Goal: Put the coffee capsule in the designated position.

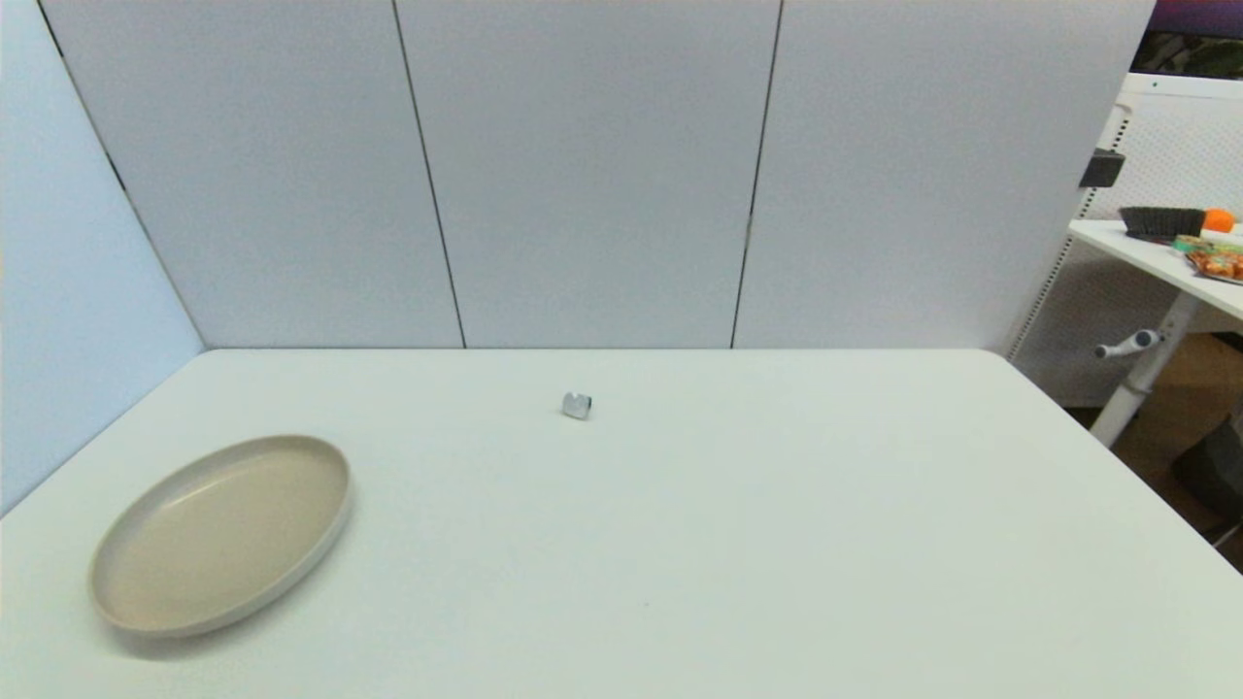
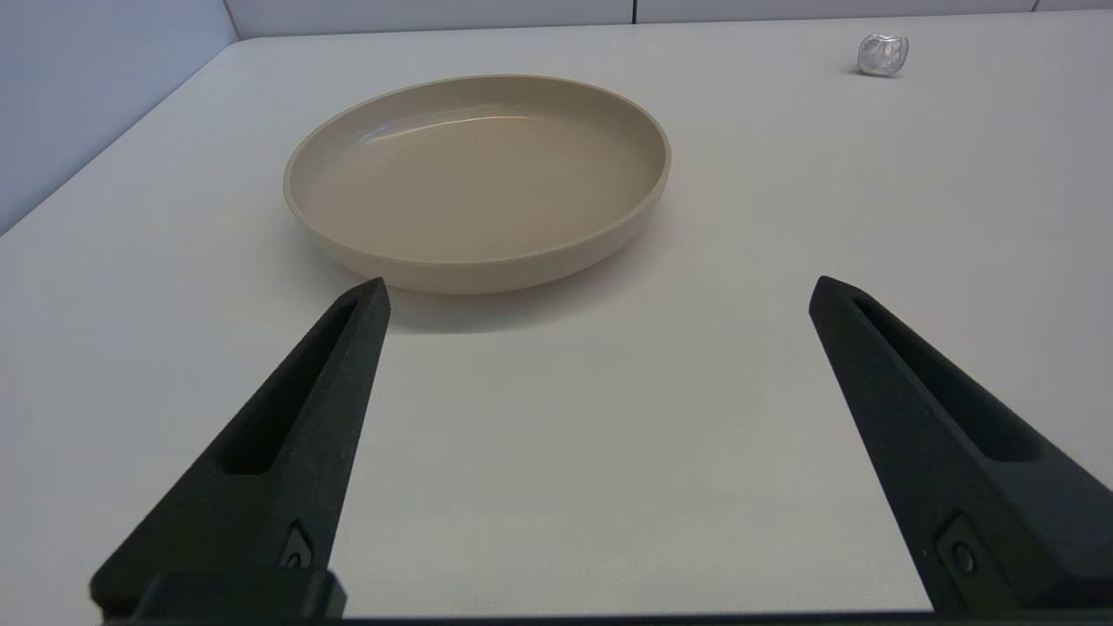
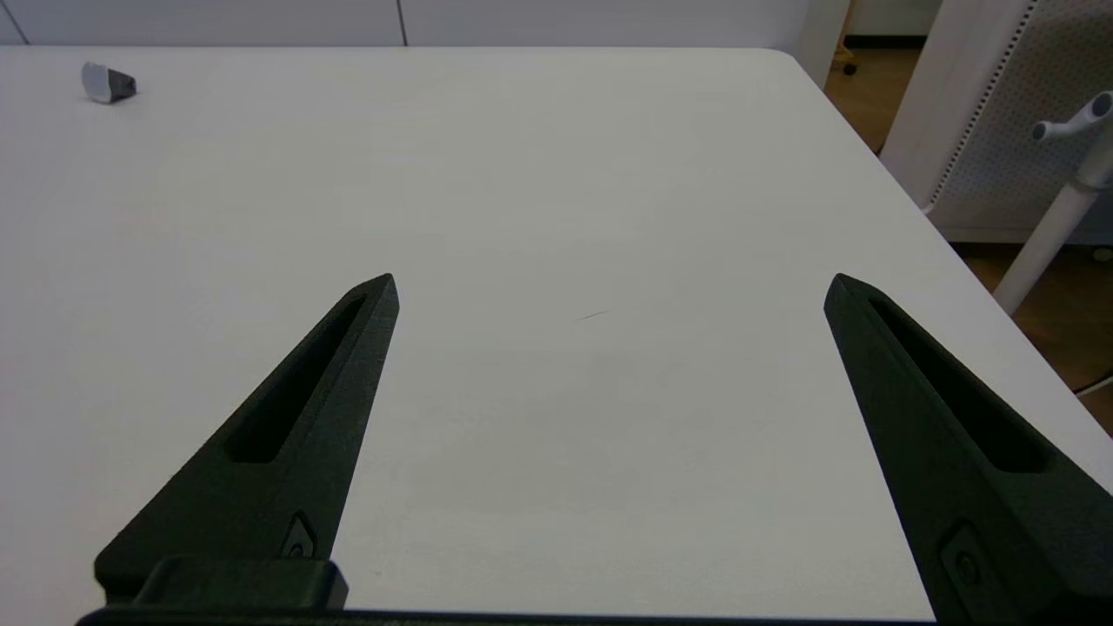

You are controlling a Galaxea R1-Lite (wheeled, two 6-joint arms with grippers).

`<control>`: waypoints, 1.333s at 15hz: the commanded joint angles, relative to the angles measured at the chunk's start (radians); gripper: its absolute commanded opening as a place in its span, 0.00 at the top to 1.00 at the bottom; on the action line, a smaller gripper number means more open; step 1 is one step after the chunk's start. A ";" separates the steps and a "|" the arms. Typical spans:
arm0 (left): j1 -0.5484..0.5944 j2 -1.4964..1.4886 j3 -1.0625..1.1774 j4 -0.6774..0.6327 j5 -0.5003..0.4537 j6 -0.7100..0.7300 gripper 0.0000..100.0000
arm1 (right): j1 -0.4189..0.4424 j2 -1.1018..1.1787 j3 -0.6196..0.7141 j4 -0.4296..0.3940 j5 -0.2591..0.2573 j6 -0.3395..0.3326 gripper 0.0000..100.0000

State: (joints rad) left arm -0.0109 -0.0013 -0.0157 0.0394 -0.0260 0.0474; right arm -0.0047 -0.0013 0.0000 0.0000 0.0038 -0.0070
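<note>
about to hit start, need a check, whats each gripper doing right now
Left gripper: open, holding nothing, short of the plate.
Right gripper: open, holding nothing, over bare table, far from the capsule.

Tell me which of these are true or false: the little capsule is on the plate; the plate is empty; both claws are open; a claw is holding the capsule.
1. The coffee capsule lies on the plate. False: it lies on the bare table, apart from the plate.
2. The plate holds nothing. True.
3. The left gripper and right gripper are both open. True.
4. A gripper is holding the capsule. False: both are empty and away from it.
</note>
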 commanded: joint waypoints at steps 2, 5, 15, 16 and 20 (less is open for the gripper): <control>0.000 0.001 -0.001 0.001 0.000 0.000 0.00 | 0.000 0.001 0.000 0.000 0.001 -0.001 0.00; 0.000 0.001 0.000 0.001 0.000 0.000 0.00 | 0.000 0.001 0.000 0.000 0.001 -0.001 0.00; 0.000 0.001 -0.001 0.001 0.000 0.000 0.00 | 0.000 0.001 0.000 0.000 0.001 -0.001 0.00; 0.000 0.001 0.000 -0.001 0.003 -0.023 0.00 | 0.000 0.001 0.000 0.000 0.001 -0.001 0.00; 0.000 0.007 -0.001 0.002 0.024 -0.038 0.00 | 0.000 0.001 0.000 0.000 0.001 -0.001 0.00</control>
State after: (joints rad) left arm -0.0109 -0.0009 -0.0153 0.0394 -0.0019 0.0081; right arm -0.0047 -0.0013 0.0000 0.0000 0.0038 -0.0072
